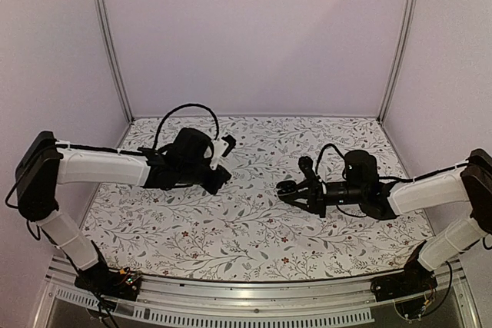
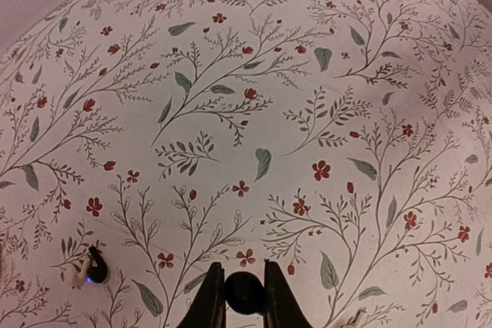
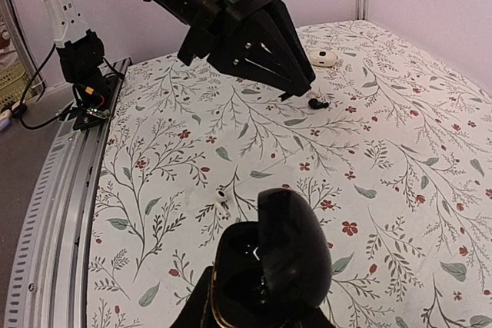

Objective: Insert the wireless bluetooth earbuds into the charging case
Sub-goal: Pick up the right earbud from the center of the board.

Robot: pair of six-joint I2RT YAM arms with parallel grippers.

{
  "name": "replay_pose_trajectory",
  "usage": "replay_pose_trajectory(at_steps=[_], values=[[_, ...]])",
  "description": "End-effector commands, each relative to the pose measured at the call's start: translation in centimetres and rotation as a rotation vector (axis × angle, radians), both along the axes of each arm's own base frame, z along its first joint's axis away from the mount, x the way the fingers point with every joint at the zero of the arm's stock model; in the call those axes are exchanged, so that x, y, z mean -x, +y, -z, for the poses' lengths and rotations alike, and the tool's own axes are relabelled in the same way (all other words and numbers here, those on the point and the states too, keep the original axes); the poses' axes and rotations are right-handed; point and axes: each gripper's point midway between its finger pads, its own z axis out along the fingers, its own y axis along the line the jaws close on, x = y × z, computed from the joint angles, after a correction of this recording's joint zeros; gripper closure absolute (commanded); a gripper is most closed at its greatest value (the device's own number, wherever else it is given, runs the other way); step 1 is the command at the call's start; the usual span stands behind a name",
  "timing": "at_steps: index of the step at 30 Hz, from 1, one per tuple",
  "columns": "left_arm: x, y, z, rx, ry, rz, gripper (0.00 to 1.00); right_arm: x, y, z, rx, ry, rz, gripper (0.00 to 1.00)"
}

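My left gripper (image 2: 244,297) is shut on a small round black earbud (image 2: 244,293) and holds it above the floral table; in the top view the left gripper (image 1: 220,177) hangs left of centre. My right gripper (image 1: 301,192) is shut on the black charging case (image 3: 269,266), its lid (image 3: 296,243) open and upright, the hollow inside facing the camera. The case (image 1: 287,187) is held off the table, to the right of the left gripper. A small white earbud (image 3: 223,194) lies on the table just beyond the case. The left gripper's fingers (image 3: 296,74) point down further off.
A small white object (image 3: 323,57) lies on the table beyond the left gripper. A small white-and-dark piece with a blue glint (image 2: 93,273) lies left of the left gripper's jaws. The metal rail (image 3: 69,190) marks the table's near edge. Walls close in the far and side edges.
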Motion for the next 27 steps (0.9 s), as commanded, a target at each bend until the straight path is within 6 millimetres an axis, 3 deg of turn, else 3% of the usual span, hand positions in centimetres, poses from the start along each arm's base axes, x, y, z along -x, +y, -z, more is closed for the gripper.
replay_pose_trajectory(at_steps=[1,8,13,27], values=[[0.7,-3.0,-6.6,0.149,-0.217,0.091,0.90,-0.1,0.3,-2.1,-0.044,-0.156,0.006,1.00],[3.6,-4.4,-10.5,0.220,-0.370,0.198,0.90,0.2,0.8,-2.7,-0.007,-0.302,0.044,1.00],[4.9,-4.8,-11.8,0.253,-0.417,0.230,0.90,0.2,0.6,-3.0,0.028,-0.403,0.105,1.00],[5.6,-4.9,-11.8,0.271,-0.436,0.248,0.90,0.2,-0.1,-4.0,0.059,-0.584,0.220,1.00]])
